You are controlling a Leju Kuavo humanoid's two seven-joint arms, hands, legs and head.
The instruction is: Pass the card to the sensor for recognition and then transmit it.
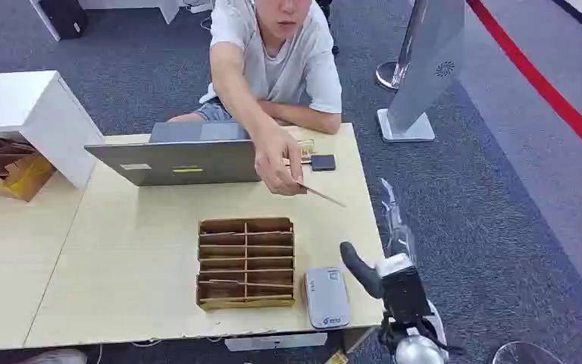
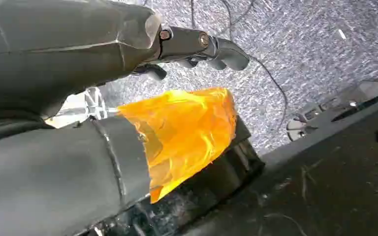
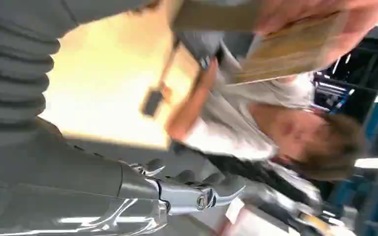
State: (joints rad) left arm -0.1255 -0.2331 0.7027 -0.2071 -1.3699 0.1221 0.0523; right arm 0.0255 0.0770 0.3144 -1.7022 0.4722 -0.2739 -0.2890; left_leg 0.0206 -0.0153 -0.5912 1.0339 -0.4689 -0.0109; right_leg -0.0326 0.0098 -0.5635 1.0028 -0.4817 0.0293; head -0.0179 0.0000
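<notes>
Holding one card [image 1: 322, 196], a person's hand [image 1: 279, 163] hovers above the table [image 1: 136, 250]; both robot hands empty, right robot hand [image 1: 383, 277] and left robot hand [image 2: 197, 49] open.

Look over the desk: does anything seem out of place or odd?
Nothing is spilled or broken. The card is not on the desk: a person's hand holds it in the air above the cardboard organizer, tilted toward the right robot hand.

My head camera looks steeply down on the table [image 1: 121, 250] from high up, my right wrist camera shares its person [image 3: 275, 123] close, and my left wrist camera faces carpet [image 2: 300, 44].
</notes>
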